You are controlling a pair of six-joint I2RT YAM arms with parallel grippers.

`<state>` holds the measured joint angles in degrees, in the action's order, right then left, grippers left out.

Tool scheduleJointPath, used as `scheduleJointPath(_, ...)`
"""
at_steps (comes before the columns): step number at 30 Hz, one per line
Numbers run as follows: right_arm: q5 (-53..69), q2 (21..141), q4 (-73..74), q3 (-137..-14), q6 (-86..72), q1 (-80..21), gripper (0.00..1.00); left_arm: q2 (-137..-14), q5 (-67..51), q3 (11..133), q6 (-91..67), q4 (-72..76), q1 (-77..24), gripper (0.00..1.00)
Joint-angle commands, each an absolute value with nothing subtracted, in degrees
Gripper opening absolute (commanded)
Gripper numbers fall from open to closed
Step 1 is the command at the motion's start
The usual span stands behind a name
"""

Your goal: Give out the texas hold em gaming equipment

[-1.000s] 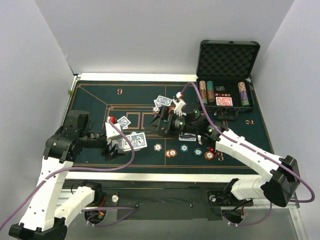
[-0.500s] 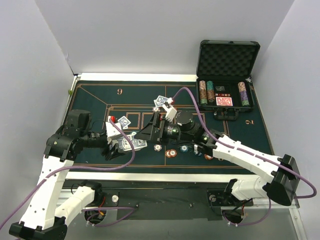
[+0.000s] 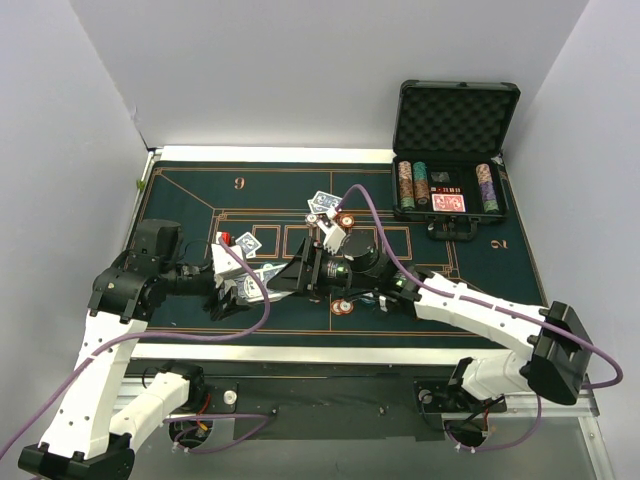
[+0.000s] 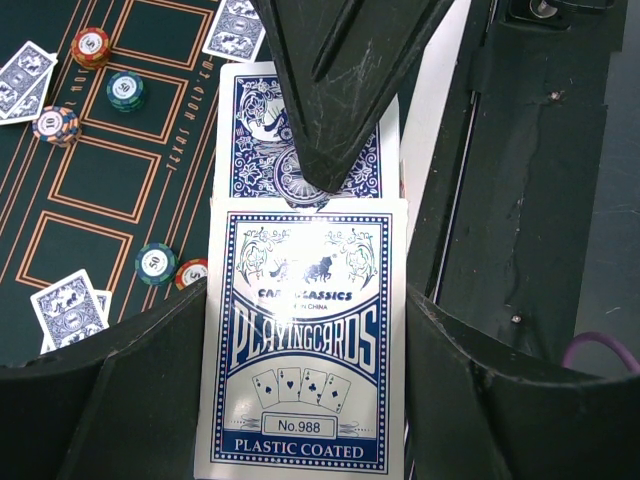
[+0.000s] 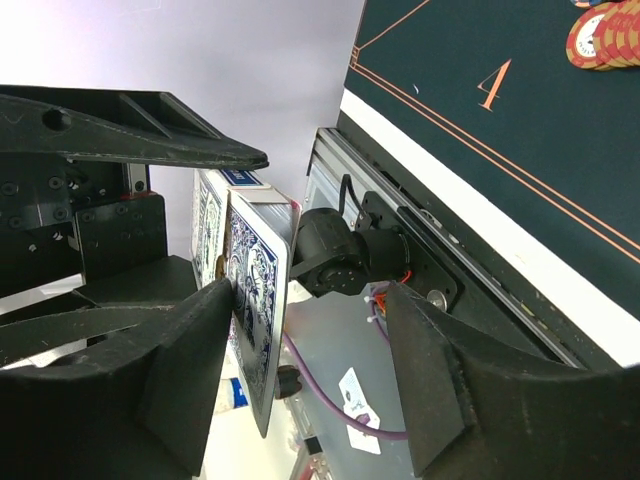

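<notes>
The left gripper (image 3: 233, 290) is clenched on the pack of blue cards (image 4: 305, 370), low and left of the middle in the top view. The pack sits upright between its 2 fingers, just above the near edge of the green mat (image 3: 190, 200).

The right gripper (image 3: 296, 273) reaches across to that pack. In the right wrist view, the blue pack (image 5: 255, 290) stands between its fingers, close to the left one. The other finger is apart from the pack, so the jaws are not pinched on it yet.

Some things are already dealt out. A pair of cards (image 3: 322, 202) lies in the upper middle of the top view. More cards (image 4: 68, 305) and a few chips (image 4: 155, 263) lie on the mat in the left wrist view.

I think the job is partly done. The pack looks quite full, and rows of chips sit in the black case (image 3: 455, 110) at the upper right.
</notes>
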<state>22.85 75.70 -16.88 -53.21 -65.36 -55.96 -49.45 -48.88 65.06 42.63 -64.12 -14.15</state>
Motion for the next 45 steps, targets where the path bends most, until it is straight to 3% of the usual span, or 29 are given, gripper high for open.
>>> scheduleJointPath(1, 20.8, 73.7, -18.6, -51.9, -65.8, -55.5, 0.54, -48.7, -52.0, 67.0, 42.5, -62.9, -14.0, 0.33)
scheduleJointPath(6, 20.7, 72.6, -19.2, -50.8, -66.4, -55.1, 0.45, -48.6, -51.9, 67.1, 42.5, -62.8, -14.0, 0.33)
scheduleJointPath(45, 20.2, 61.2, -8.3, -50.3, -62.1, -47.4, 0.24, -48.7, -52.6, 66.5, 41.7, -61.6, -14.0, 0.33)
